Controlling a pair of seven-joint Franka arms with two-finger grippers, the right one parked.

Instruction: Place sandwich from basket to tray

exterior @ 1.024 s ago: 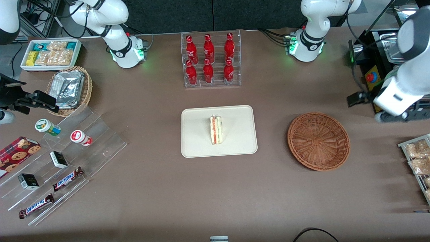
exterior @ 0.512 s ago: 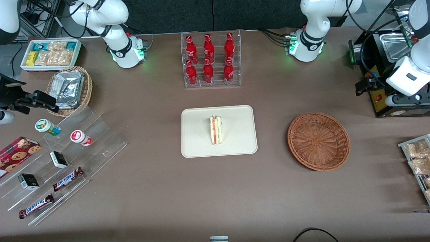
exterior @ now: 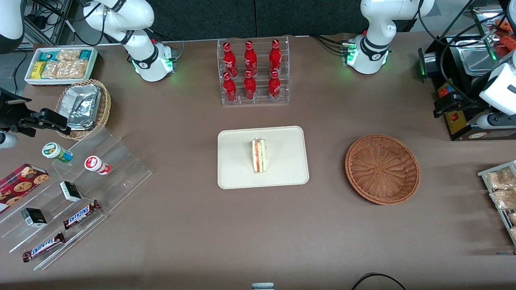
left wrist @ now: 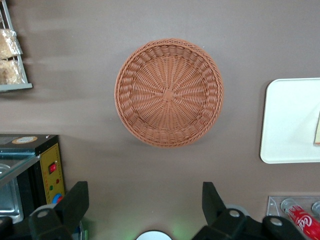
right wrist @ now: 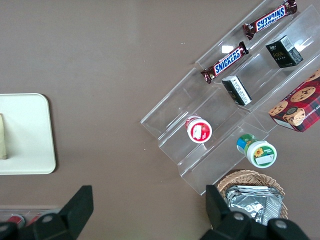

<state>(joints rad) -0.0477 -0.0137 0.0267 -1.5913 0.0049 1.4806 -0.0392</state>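
The sandwich point(exterior: 259, 155) stands on its edge in the middle of the cream-white tray point(exterior: 282, 177), its red-orange and green filling facing up. The reddish-brown wicker basket point(exterior: 382, 169) is empty and sits beside the tray, toward the working arm's end of the table. My left gripper point(exterior: 445, 105) is open and empty. It is raised high at the working arm's end, farther from the front camera than the basket. The left wrist view shows the gripper point(left wrist: 145, 200) with its jaws wide apart, the empty basket point(left wrist: 168, 92), part of the tray point(left wrist: 290, 120) and a sliver of the sandwich point(left wrist: 317, 131).
A clear rack of red bottles point(exterior: 253, 72) stands farther from the camera than the tray. A black appliance point(exterior: 459, 72) and a wire rack of snack packets point(exterior: 502, 193) are at the working arm's end. A clear stepped stand point(exterior: 80, 193) and a tan foil-packet basket point(exterior: 105, 107) are at the parked arm's end.
My left gripper has risen a little. The sandwich, tray and basket have not moved.
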